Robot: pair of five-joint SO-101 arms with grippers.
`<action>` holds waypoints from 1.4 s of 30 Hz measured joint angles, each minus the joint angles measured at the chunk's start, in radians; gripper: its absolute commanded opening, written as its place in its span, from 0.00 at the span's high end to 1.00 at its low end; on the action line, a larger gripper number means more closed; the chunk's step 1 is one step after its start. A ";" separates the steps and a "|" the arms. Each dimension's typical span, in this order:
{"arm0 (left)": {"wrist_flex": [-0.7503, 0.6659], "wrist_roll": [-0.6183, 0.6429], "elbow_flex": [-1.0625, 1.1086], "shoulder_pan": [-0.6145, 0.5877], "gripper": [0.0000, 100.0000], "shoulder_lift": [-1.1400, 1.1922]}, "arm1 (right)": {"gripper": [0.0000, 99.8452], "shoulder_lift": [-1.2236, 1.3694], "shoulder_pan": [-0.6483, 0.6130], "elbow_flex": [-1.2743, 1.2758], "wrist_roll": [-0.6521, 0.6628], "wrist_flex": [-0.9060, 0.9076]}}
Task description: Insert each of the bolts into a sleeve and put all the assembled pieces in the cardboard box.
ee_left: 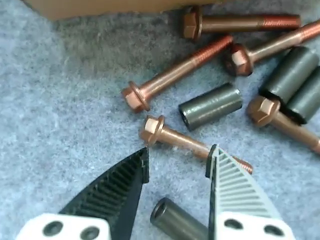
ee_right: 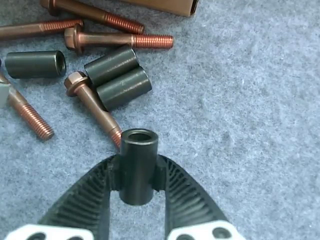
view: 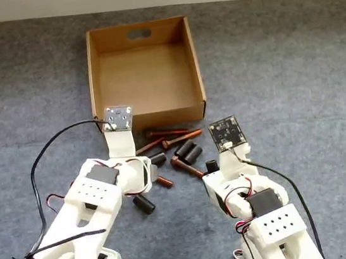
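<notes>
Assembly step: right gripper [ee_right: 137, 167] pinches a sleeve [ee_right: 138, 150]; left gripper [ee_left: 178, 155] spread, seemingly over a bolt [ee_left: 172, 136]. You'd close on it, then mate them.

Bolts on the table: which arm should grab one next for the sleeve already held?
Left, likely. The left jaws stand open right over a loose bolt, while the right jaws are already shut on a sleeve, so that arm cannot pick up anything else.
</notes>
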 measured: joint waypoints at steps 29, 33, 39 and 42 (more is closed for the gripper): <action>-0.017 0.150 -0.140 0.041 0.80 0.285 | 0.99 0.000 0.000 0.000 0.000 0.000; -0.015 0.150 -0.141 0.041 0.80 0.287 | 0.99 0.000 0.000 0.000 0.000 0.000; -0.012 0.150 -0.181 0.041 0.80 0.304 | 0.99 0.000 0.000 0.000 0.000 0.000; -0.011 0.150 -0.181 0.041 0.80 0.307 | 0.99 0.000 0.000 0.000 0.000 0.000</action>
